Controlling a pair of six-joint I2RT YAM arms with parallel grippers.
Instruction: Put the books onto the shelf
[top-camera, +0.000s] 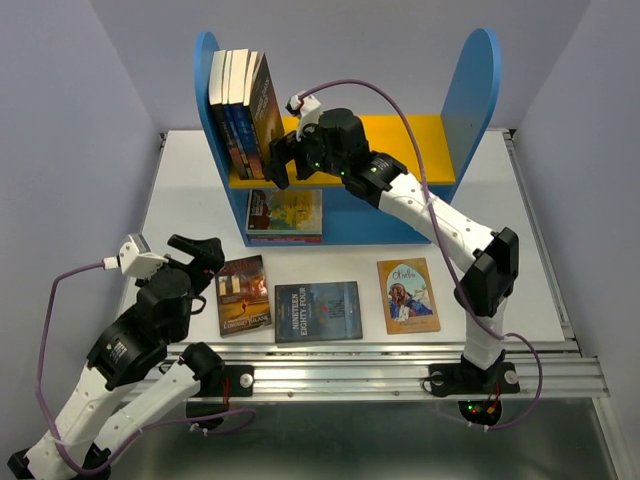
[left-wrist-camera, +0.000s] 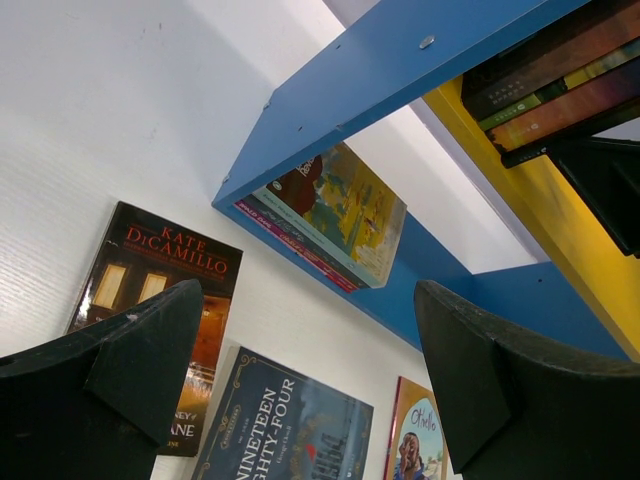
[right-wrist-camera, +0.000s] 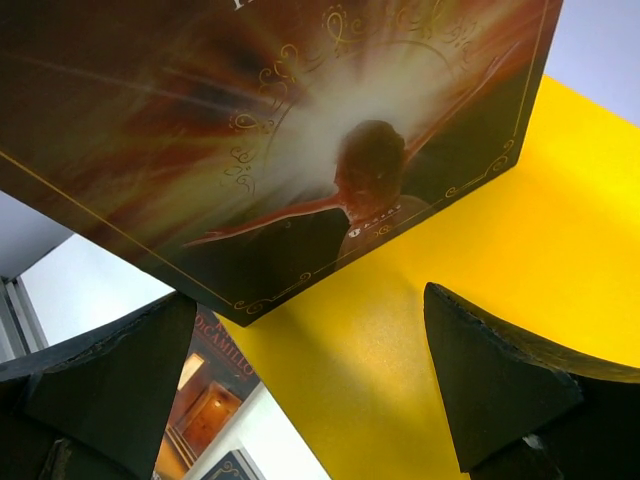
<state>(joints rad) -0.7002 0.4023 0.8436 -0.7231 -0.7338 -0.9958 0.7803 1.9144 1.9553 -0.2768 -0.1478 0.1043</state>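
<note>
From above, the shelf (top-camera: 470, 90) carries upright books (top-camera: 240, 105) at the left end of its yellow board (top-camera: 425, 140). Three flat books (top-camera: 318, 311) lie in front of it. The right gripper (top-camera: 277, 165) gapes beside the upright ones.

Left wrist: the left gripper (left-wrist-camera: 310, 300) is spread wide, one finger hiding part of the DiCamillo cover (left-wrist-camera: 160, 265).

Right wrist: a brown cover (right-wrist-camera: 300, 130), its top cut off, seemingly untouched.

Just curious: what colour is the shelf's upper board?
The upper board is bright yellow, clearest in the top external view.
</note>
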